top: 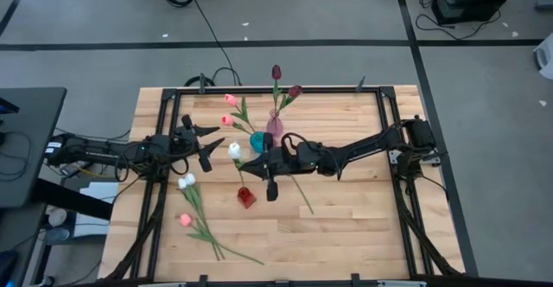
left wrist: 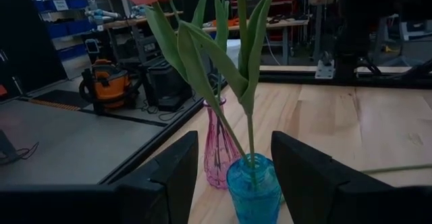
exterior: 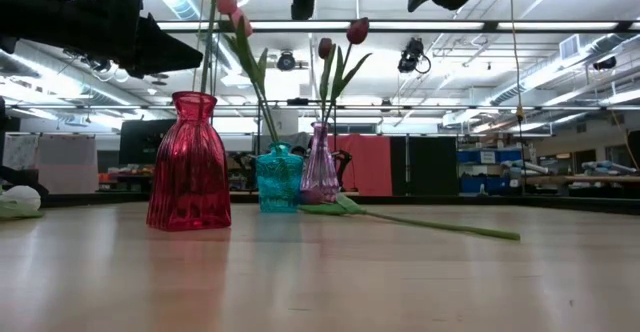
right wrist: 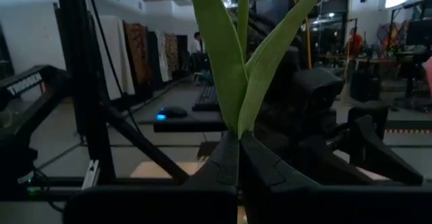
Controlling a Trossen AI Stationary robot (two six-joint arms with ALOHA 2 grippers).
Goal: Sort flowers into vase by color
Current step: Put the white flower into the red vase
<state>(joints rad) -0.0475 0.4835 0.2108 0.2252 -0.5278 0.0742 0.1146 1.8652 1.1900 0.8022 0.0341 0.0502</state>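
Note:
My right gripper (top: 247, 162) hangs above the table's middle, shut on a white tulip (top: 234, 150) over the red vase (top: 246, 198). My left gripper (top: 216, 137) is open and held level, left of the teal vase (top: 259, 140); in its wrist view its fingers frame that vase (left wrist: 253, 190) without touching. Two pink tulips (top: 231, 100) stand in the teal vase, two maroon ones (top: 276, 71) in the pink glass vase (top: 274, 124). Two white tulips (top: 187, 181) and a pink one (top: 185, 220) lie on the table, as does another stem (top: 302, 194). My right gripper pinches the white tulip's stem between its two fingers, just where the leaves branch off (right wrist: 237, 135). The fingers come level from the table's right, across the stem. The tulip is roughly upright; its thin lower stem (exterior: 207, 42) runs down to the red vase's mouth (exterior: 194, 96).
The three vases stand close together at the table's middle. The loose tulips' stems (top: 220, 248) spread toward the near left edge. A long stem (exterior: 430, 222) lies right of the vases. Bare wood (top: 363, 226) takes up the near right.

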